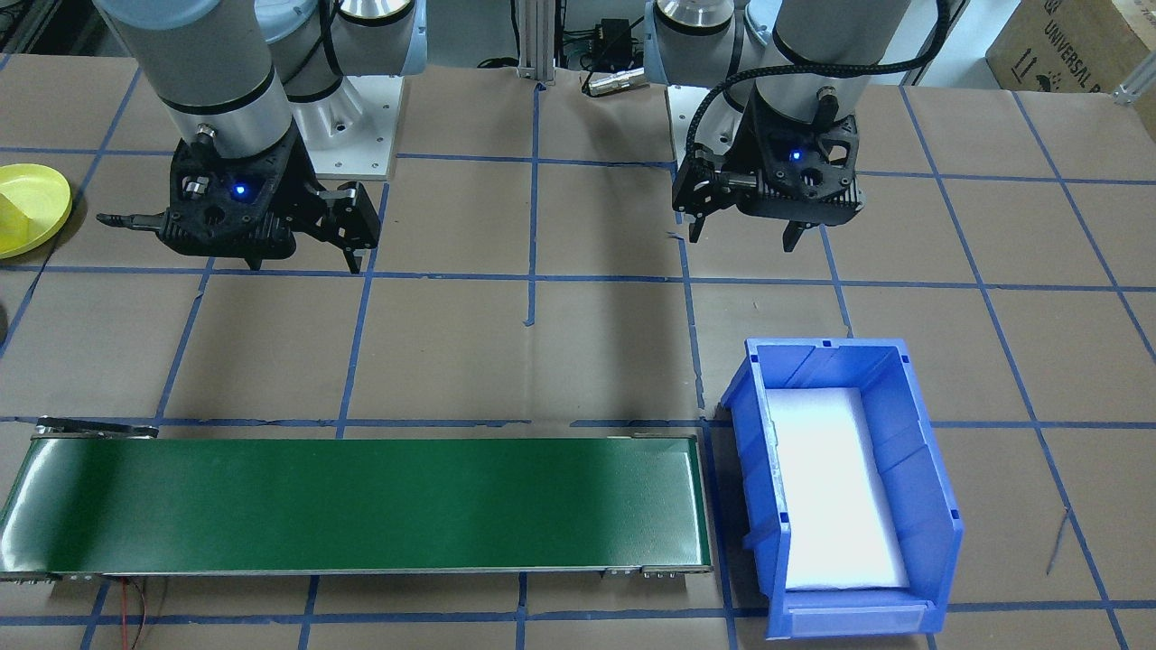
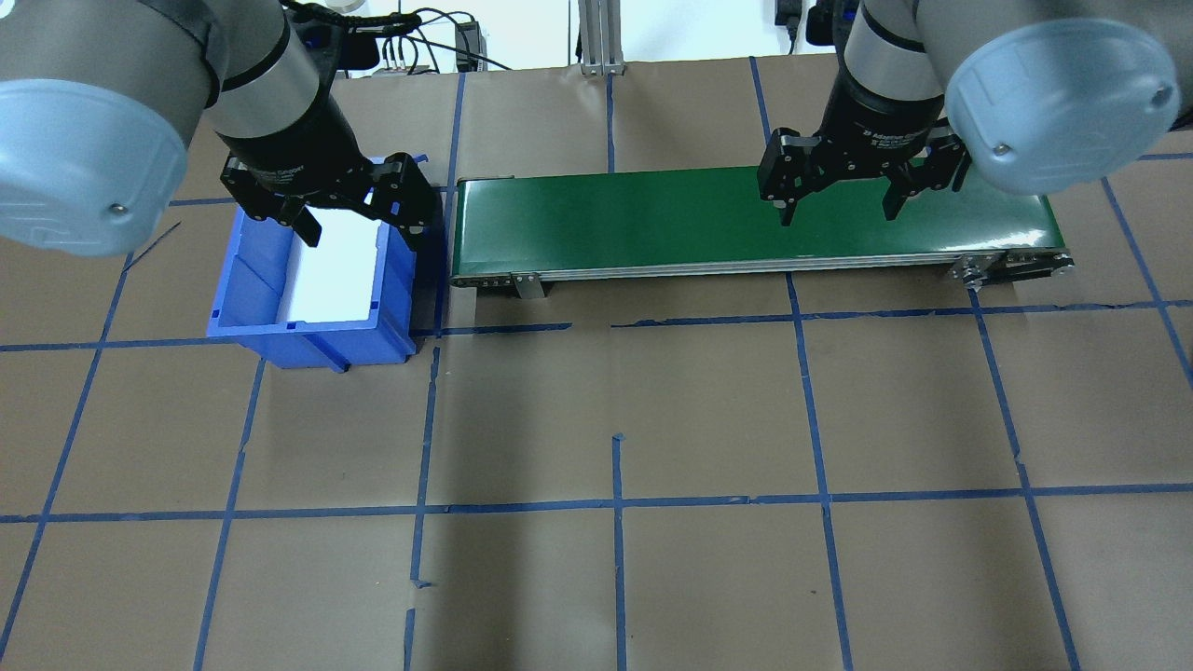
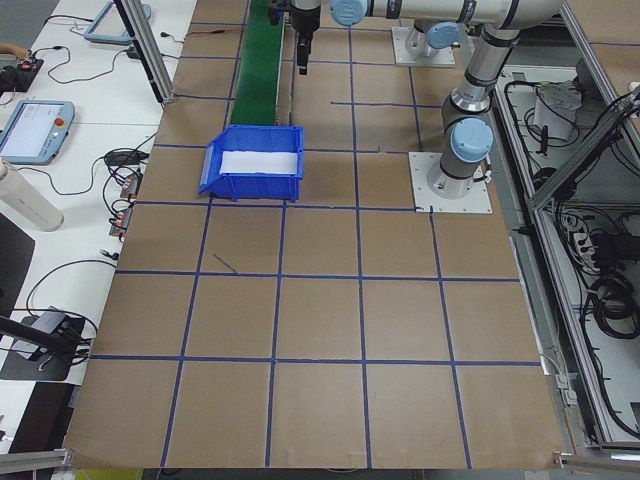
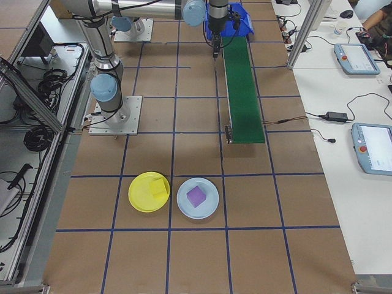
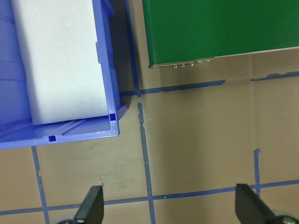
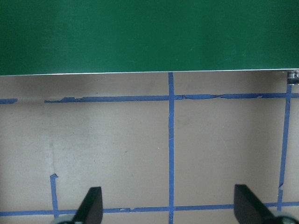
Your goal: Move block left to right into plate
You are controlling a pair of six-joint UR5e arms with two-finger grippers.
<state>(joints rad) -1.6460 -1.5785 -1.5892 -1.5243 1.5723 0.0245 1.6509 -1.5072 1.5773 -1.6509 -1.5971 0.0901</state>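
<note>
Block (image 4: 160,187): I can pick out two, a purple one on the pale plate and a yellow cube already lying in the yellow plate (image 4: 138,199), far off at the right end of the surface (image 2: 652,419). It looks like foam (light, soft, easily crushed), so I'd take it by two opposite flat sides and squeeze gently. Both the left pincer (image 2: 359,222), over bare table beside the blue bin (image 2: 308,335), and the right pincer (image 2: 839,214), over bare table beside the green belt (image 2: 652,219), hang spread apart and hold nothing.

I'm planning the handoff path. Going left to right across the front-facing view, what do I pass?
Yellow plate at the left edge → right gripper → left gripper → blue bin. The green belt spans much of the width, so I leave it out.
</note>
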